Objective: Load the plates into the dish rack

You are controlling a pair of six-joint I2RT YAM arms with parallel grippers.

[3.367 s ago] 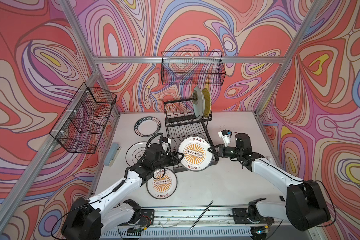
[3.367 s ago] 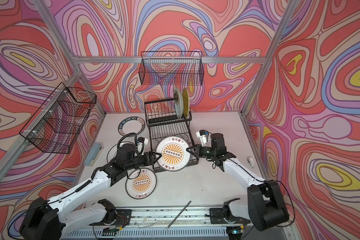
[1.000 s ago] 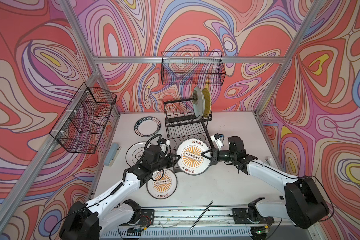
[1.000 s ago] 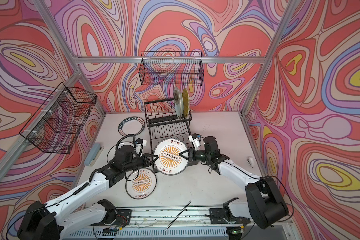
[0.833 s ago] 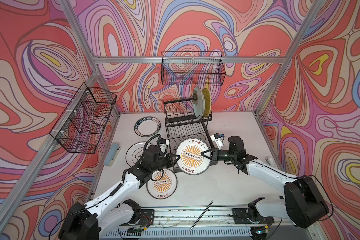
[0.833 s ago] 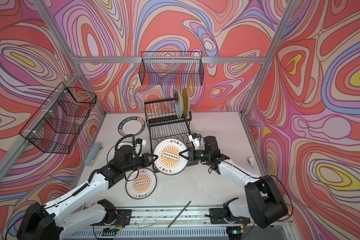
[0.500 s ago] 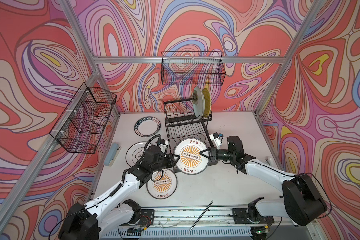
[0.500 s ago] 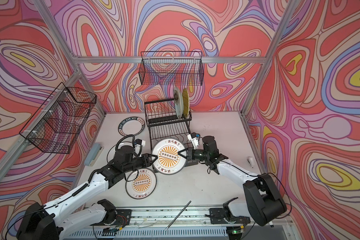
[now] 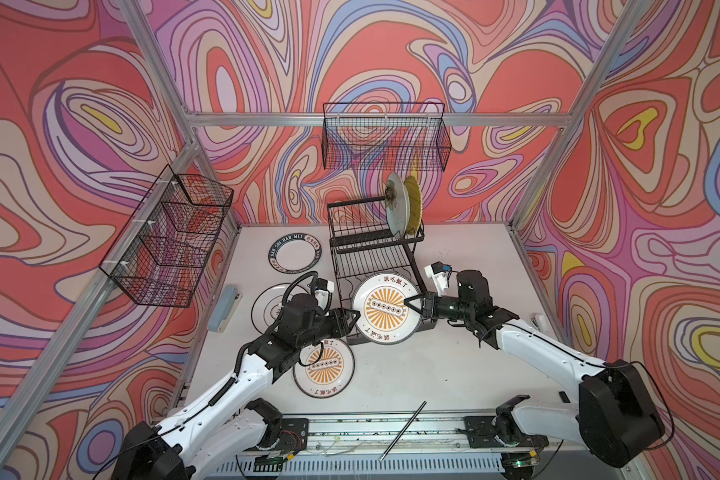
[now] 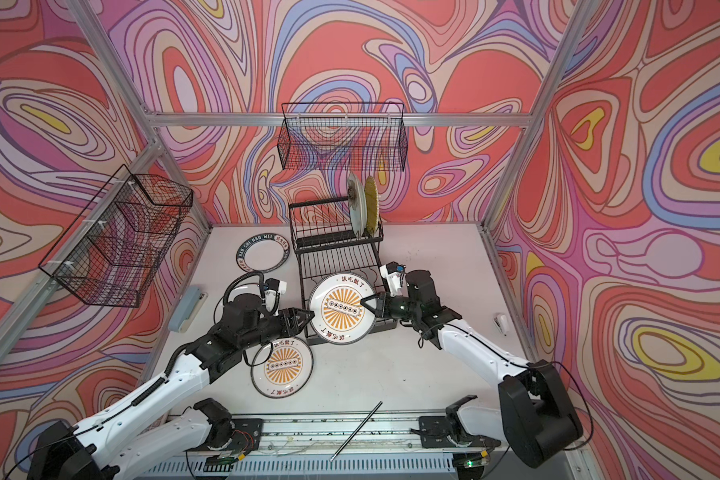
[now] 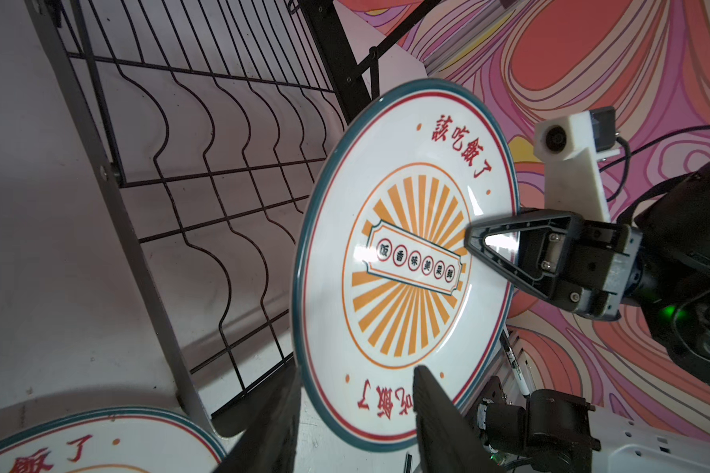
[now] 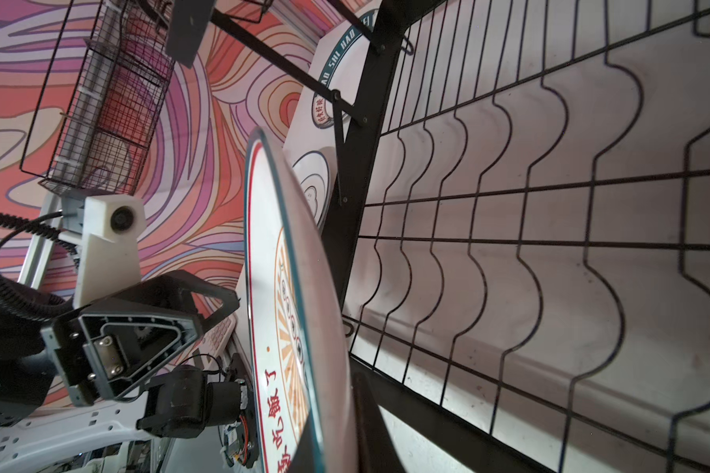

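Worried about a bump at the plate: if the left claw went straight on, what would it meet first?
Probably the raised sunburst plate gripped by the right claw: its rim sits between the open fingers of the left claw, as far as depth shows.

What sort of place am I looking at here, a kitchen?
Probably a robot test cell, not a kitchen: a left arm and right arm on a rail, an aluminium frame with swirl-printed walls, and a dish rack with plates as props.
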